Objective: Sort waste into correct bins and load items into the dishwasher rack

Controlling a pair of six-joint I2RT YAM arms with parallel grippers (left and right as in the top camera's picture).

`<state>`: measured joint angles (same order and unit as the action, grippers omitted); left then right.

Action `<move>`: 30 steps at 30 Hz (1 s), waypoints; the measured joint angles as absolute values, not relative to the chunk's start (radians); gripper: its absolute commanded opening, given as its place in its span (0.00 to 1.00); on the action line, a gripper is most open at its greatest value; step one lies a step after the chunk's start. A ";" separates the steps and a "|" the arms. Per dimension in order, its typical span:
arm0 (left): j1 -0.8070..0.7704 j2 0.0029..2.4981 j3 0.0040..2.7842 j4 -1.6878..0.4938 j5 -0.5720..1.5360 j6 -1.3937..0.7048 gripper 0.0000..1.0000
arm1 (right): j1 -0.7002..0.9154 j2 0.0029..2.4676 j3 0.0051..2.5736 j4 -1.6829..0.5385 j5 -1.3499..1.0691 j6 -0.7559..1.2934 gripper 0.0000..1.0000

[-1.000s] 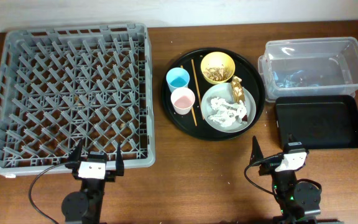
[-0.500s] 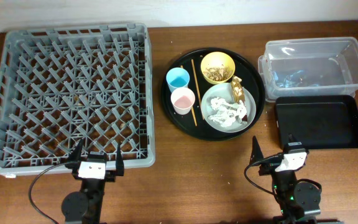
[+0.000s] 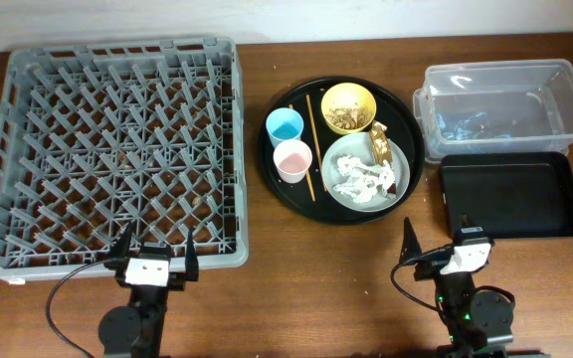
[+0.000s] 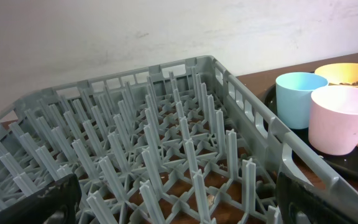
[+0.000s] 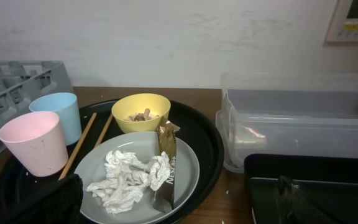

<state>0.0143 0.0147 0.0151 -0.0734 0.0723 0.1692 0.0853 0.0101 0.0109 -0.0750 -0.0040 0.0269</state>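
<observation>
Nothing is picked up yet. Both arms sit at the near edge of the desk. The left claw point(image 3: 157, 254) is spread wide over the front rim of the dishwasher rack point(image 3: 107, 149), and the right claw point(image 3: 438, 244) is just as wide and empty, parked near the corner of the shallow black bin point(image 3: 510, 194).

Everything to sort is on the round black tray point(image 3: 267, 164) in the middle:
- The grey plate point(image 3: 346, 149) has the crumpled tissue point(image 3: 358, 181) on it, with the gold-brown wrapper point(image 3: 381, 147) along its right side.
- The yellow bowl point(image 3: 366, 94) holds the food scraps point(image 3: 344, 117).
- The blue cup point(image 3: 285, 124) and pink cup point(image 3: 292, 159) stand upright on the left.
- The chopsticks point(image 3: 311, 144) lie between the cups and the plate.

The clear tub point(image 3: 495, 70) sits behind the black bin.

I'd say waste goes first, and the right arm is the obvious one for it. It should come down from above on the bunched middle of the tissue and close gently so the tips don't scrape the plate. The wrapper touches the tissue, so lift slowly and check it isn't dragged along. Then go straight right to a bin. Dishes wait until they're empty, so the bowl needs tipping before it's racked.
</observation>
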 measured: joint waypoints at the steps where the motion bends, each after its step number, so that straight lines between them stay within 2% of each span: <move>1: 0.014 0.015 0.015 -0.074 0.072 0.169 0.99 | 0.085 0.010 0.011 -0.075 -0.004 0.027 0.98; 16: 0.014 0.015 0.015 -0.074 0.072 0.169 0.99 | 0.085 0.010 0.031 -0.084 -0.024 0.027 0.99; 25: 0.014 0.015 0.015 -0.073 0.072 0.169 0.99 | 0.085 0.025 0.181 -0.177 -0.028 0.027 0.98; 30: 0.014 0.015 0.015 -0.074 0.072 0.169 0.99 | 0.085 0.124 0.289 -0.252 -0.031 0.002 0.98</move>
<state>0.0143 0.0147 0.0151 -0.0738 0.0723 0.1688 0.0853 0.1242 0.2893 -0.2523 -0.0311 0.0021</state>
